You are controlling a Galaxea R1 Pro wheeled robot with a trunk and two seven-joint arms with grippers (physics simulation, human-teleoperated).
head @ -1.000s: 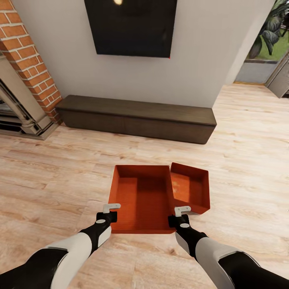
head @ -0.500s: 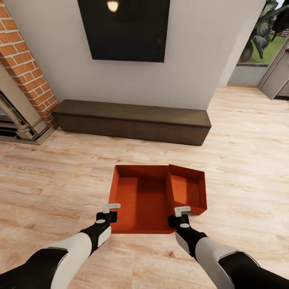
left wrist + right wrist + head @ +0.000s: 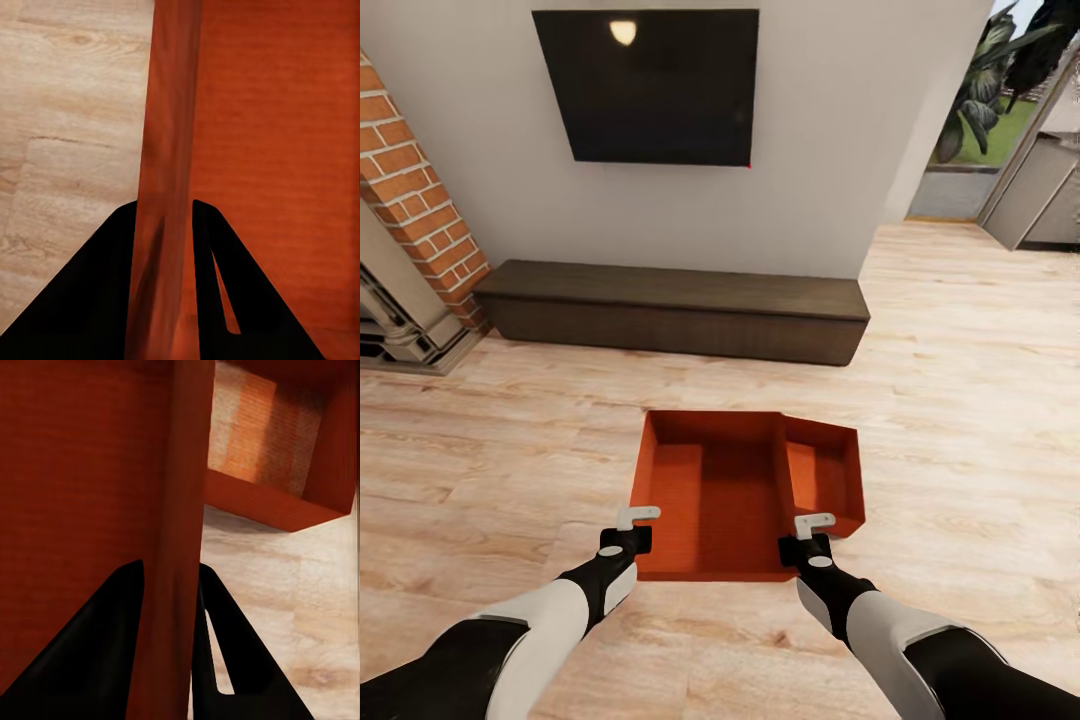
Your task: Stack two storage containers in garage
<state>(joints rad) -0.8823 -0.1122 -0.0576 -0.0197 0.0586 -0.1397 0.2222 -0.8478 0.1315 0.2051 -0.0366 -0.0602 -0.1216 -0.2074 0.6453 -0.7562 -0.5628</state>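
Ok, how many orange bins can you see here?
2. The larger-looking bin is gripped on its side walls by the left gripper and right gripper; the second bin sits on the wood floor at its right.

Right pincer (image 3: pixel 171 585): dark fingers (image 3: pixel 105 637) straddle the thin wall of the near orange-red container (image 3: pixel 82 472), apparently clamped on it. Second container (image 3: pixel 285 465) sits just beyond, over pale wood-plank floor (image 3: pixel 300 607).
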